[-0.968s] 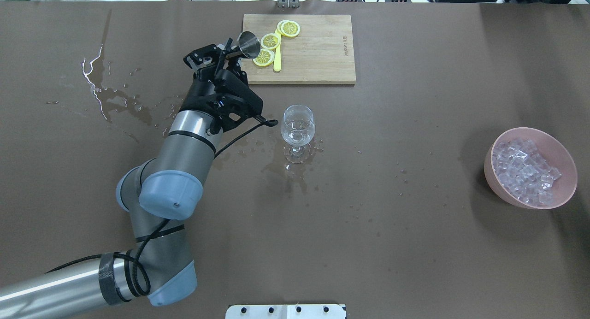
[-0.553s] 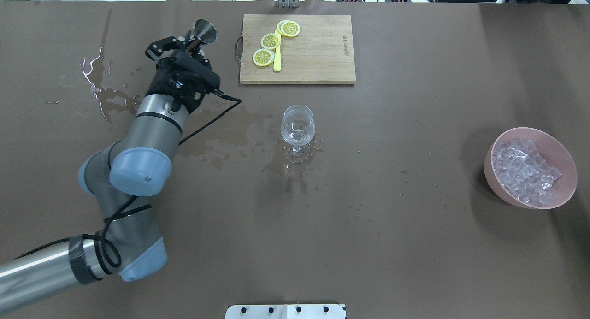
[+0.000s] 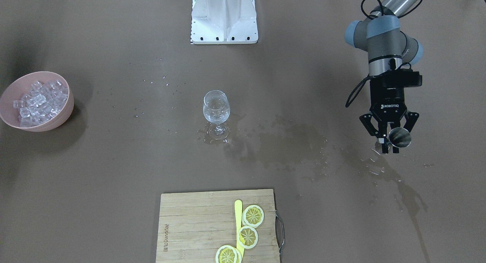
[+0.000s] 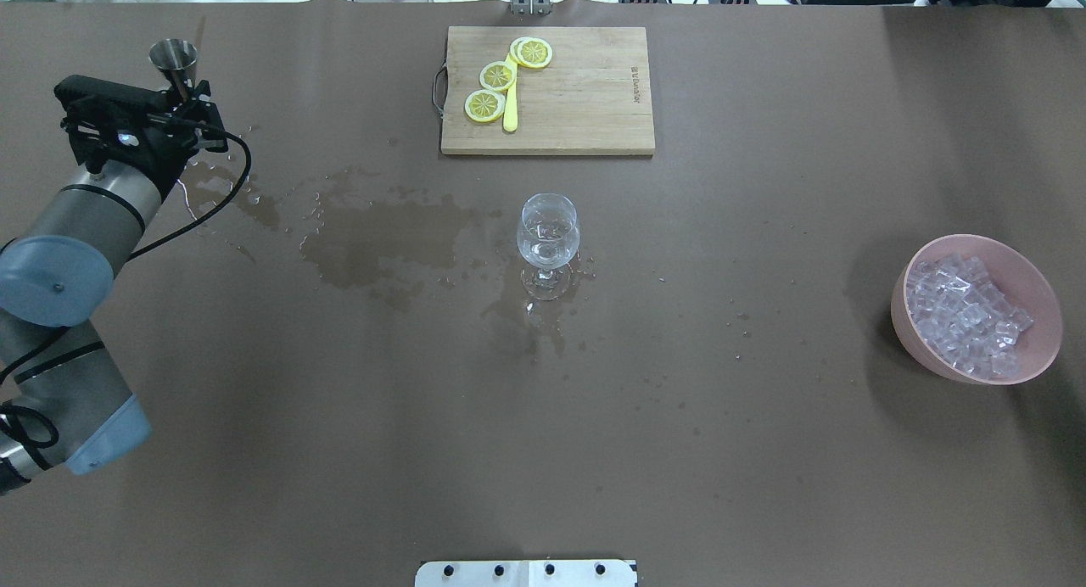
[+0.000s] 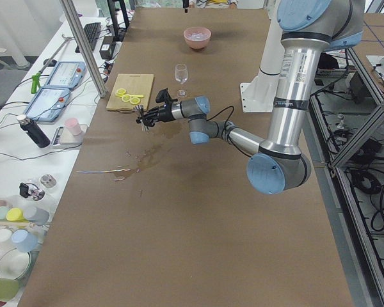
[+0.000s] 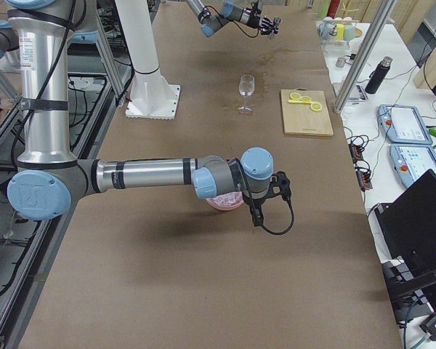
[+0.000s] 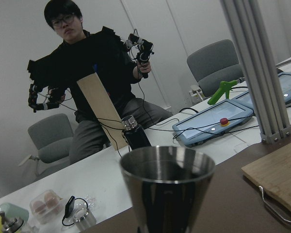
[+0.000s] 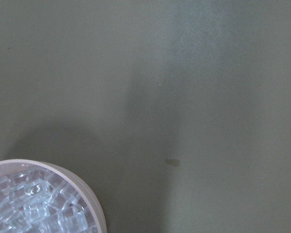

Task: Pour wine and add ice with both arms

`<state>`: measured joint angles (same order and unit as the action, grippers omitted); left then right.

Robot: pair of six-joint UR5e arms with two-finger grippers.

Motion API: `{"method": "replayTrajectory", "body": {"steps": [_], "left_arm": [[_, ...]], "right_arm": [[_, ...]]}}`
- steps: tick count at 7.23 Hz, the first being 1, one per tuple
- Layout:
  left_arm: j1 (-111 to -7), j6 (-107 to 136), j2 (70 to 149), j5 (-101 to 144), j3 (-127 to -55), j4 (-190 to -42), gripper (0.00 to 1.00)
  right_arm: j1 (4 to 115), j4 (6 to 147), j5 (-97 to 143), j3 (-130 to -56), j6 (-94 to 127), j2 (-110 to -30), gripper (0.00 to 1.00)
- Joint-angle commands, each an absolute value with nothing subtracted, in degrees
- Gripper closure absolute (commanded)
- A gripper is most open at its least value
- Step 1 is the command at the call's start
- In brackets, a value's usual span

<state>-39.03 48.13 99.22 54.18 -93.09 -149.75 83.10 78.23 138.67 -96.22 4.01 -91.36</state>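
Observation:
My left gripper (image 4: 182,103) is shut on a steel jigger (image 4: 173,59), held upright above the wet far-left part of the table; it also shows in the front view (image 3: 389,143) and close up in the left wrist view (image 7: 167,187). The wine glass (image 4: 549,235) stands mid-table with a little clear wine (image 4: 547,254) in it. The ice (image 4: 967,315) fills a pink bowl (image 4: 933,362) at the right. My right gripper (image 6: 278,186) shows only in the exterior right view, over the bowl; I cannot tell whether it is open or shut. Its wrist view shows the ice (image 8: 29,208).
A wooden cutting board (image 4: 585,103) with lemon slices (image 4: 497,75) and a yellow knife lies at the table's far side. Water puddles (image 4: 373,239) spread between the glass and my left arm. The white pedestal (image 3: 224,16) stands at the robot's edge.
My left arm has swung left, away from the cutting board and glass, carrying the jigger to the table's far-left side. The jigger has turned from tilted to upright.

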Motion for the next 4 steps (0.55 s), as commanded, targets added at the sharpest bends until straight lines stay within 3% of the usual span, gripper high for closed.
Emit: {"method": "replayTrajectory", "body": {"steps": [1, 4], "left_arm": [[-39.3, 57.6, 98.6, 55.3, -88.8, -150.0, 1.00], [-39.5, 57.2, 94.4, 61.0, -86.7, -154.4, 1.00]], "right_arm": [[83.0, 74.6, 138.1, -96.1, 4.5, -91.0, 0.00], [83.0, 74.5, 137.5, -96.2, 4.5, -91.0, 0.00]]}}
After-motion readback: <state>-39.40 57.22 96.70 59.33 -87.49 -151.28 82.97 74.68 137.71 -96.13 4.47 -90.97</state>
